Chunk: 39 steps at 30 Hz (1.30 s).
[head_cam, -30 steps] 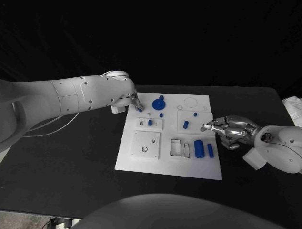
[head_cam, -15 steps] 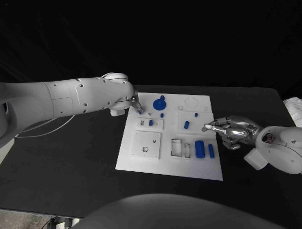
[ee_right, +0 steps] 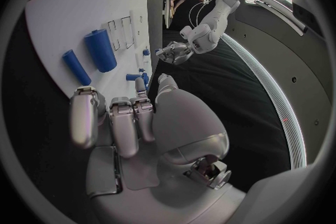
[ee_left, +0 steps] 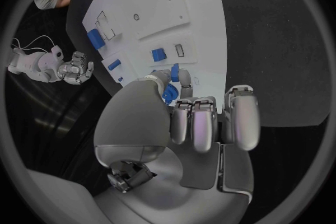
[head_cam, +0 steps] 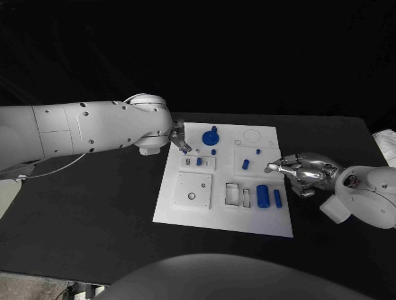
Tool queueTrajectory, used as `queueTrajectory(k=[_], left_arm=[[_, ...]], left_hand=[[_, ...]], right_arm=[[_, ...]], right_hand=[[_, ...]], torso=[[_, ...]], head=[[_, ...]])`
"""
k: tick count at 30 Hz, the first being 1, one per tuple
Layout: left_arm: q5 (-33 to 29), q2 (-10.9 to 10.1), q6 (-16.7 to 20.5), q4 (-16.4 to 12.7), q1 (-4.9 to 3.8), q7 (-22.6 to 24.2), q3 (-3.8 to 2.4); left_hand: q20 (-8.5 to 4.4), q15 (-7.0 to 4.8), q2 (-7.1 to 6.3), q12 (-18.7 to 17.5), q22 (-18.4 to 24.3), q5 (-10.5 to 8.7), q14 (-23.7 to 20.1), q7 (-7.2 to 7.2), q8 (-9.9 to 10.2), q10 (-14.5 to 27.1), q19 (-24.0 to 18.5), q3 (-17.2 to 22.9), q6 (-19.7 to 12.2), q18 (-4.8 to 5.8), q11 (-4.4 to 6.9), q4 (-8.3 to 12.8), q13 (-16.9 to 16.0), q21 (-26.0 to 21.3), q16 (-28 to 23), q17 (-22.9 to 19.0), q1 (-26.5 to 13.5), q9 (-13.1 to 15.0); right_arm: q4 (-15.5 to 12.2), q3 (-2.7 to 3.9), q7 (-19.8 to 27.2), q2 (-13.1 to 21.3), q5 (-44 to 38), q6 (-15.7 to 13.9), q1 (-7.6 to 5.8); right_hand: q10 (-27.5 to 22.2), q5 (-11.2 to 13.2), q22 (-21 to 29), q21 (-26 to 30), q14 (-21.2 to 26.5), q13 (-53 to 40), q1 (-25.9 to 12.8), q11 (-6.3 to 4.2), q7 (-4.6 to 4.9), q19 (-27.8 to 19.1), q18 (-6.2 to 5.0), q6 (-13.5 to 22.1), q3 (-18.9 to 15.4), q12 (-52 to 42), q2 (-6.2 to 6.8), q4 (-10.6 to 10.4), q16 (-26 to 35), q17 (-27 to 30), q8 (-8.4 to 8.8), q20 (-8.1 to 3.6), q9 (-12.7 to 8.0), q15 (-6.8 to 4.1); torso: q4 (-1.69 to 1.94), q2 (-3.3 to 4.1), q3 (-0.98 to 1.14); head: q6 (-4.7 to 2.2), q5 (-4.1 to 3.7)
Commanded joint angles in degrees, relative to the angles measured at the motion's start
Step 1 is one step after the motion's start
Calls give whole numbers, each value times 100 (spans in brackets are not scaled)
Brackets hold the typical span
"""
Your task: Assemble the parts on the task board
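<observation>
**Left hand lifts a small blue part at the board's far left corner**

Counter (head_cam: 90, 237) first: black, carrying the white task board (head_cam: 193, 215) at its middle, long side running from the near edge toward the far edge. Blue parts sit on the board: a round knobbed piece (head_cam: 210, 135) near the far left corner, a thick cylinder (head_cam: 262, 195) and a thinner rod (head_cam: 277, 198) side by side toward the near right corner, and small pegs (head_cam: 245, 164) between.

Over the last second the left arm has swung so its upper section lies flatter across the counter's left side, while the left hand (head_cam: 178, 141) has stayed at the board's far left corner, rising a little. Its fingers are curled in; the left wrist view shows a small blue part (ee_left: 168, 93) at the fingertips, apparently pinched, well above the board. I judge this to be the lift after picking that part up, before carrying it to a nearby recess, so the insertion is not yet done.

The right hand (head_cam: 297, 172) has barely moved; it waits at the board's right edge, fingers curled and holding nothing that I can see.
</observation>
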<state>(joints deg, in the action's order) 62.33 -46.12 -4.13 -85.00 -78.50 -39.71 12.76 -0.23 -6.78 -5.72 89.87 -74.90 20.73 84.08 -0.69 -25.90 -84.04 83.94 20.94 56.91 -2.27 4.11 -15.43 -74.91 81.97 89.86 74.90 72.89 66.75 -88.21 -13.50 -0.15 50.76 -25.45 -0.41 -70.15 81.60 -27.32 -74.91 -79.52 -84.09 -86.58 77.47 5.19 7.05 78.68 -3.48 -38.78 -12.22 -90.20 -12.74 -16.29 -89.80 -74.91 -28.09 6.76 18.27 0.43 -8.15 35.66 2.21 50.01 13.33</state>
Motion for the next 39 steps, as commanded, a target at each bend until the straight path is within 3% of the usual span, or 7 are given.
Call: queueTrajectory(k=[1,3,10,18,31,39], left_arm=[[-21,-9,-76,-104,54,-418,11],[-2,-16,-9,-146,107,-383,16],[131,-44,220,-235,224,-246,25],[271,-45,427,-236,264,-156,29],[526,-49,785,-258,318,-72,30],[784,-144,977,-373,418,-87,33]], left_hand=[[-40,-29,0,13,-824,-21,592,102,-10,-596,250,135,51,3,15,77,-1509,-30,14,1510,-78,160],[-39,-28,-3,13,-820,-21,592,100,-7,-596,247,144,44,2,13,68,-1509,-36,14,1510,-96,162],[-36,-25,-18,13,-811,-17,592,95,22,-596,242,178,8,-2,8,49,-1509,-52,14,1510,-143,158],[-35,-23,-21,13,-809,-16,592,93,34,-596,242,190,-3,-2,6,41,-1509,-55,14,1510,-159,154],[-32,-20,-19,13,-783,-9,592,87,70,-596,227,232,-34,-11,2,34,-1509,-91,14,1510,-176,139],[-30,-17,-22,13,-772,-11,592,80,98,-596,222,252,-48,-14,-3,26,-1509,-107,14,1510,-193,121]], right_arm=[[-2,-1,-11,4,-37,138,18],[-4,-1,-11,10,-37,140,25],[-13,-1,-11,29,-38,126,39],[-17,-1,2,34,-39,110,44],[-17,-1,17,41,-39,102,57],[-14,-1,31,53,-39,78,69]], right_hand=[[840,-40,-1061,34,-591,-342,20,-249,-1,-40,11,22,37,20,-63,12,-20,-1509,22,-8,-10,-26],[840,-41,-1061,35,-591,-342,21,-249,-1,-40,11,23,37,20,-63,13,-20,-1509,22,-8,-10,-26],[840,-45,-1059,40,-591,-342,26,-249,-1,-46,9,25,42,20,-62,15,-20,-1509,23,-8,-10,-26],[840,-45,-1059,40,-591,-342,26,-249,-1,-46,9,25,42,20,-62,15,-20,-1509,23,-8,-10,-26],[840,-50,-1058,43,-591,-342,32,-249,-1,-48,9,27,47,20,-57,18,-20,-1509,24,-8,-11,-26],[840,-57,-1058,45,-591,-342,38,-250,-1,-50,8,29,52,20,-55,21,-20,-1509,25,-8,-11,-26]], torso=[[-1,-3,-4],[4,-2,-11],[1,4,-4],[-9,-4,2],[-12,-11,0],[1,-20,-1]], head=[[-1,24],[-1,32],[-1,42],[-1,81],[-1,78],[-1,77]])
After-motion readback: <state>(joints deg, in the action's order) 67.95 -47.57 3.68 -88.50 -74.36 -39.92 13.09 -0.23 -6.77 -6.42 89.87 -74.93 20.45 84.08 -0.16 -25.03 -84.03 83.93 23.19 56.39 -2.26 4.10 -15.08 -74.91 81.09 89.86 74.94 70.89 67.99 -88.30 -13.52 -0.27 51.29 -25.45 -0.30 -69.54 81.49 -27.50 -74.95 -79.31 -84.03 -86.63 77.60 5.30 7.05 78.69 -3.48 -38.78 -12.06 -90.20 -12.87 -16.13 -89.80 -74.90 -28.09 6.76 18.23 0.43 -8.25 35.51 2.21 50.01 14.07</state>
